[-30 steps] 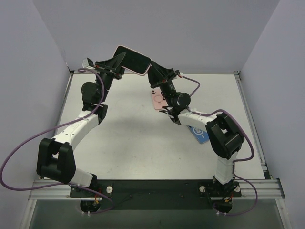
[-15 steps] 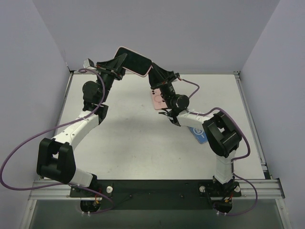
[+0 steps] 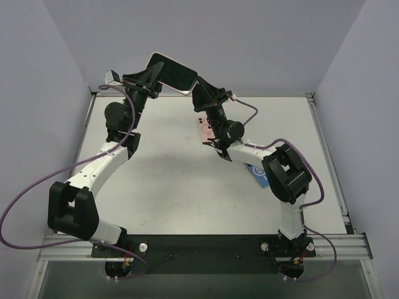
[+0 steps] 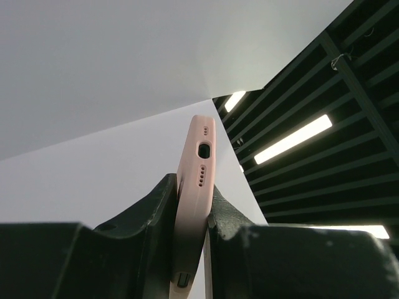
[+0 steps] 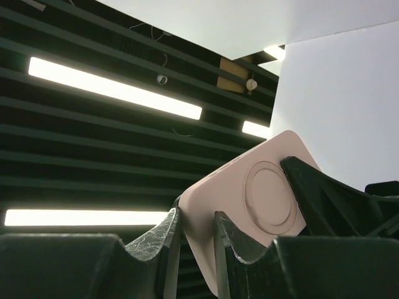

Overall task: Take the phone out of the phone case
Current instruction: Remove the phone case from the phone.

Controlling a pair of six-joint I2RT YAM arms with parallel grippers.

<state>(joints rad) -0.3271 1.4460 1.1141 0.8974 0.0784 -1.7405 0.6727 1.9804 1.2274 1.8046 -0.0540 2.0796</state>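
I see the white table (image 3: 165, 187) carrying a flat pink item (image 3: 203, 129), partly hidden, at about 12 o'clock from its middle, and a blue-and-white card (image 3: 262, 177) near 3 o'clock.

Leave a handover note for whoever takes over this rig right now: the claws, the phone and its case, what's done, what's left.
Left claw: shut on the port end of the pink silicone case.
Right claw: shut on its other end.
Black-screened phone: seated in the case, held aloft between the claws.
Done: pickup and two-claw grip.
Left: work the phone out of the case.
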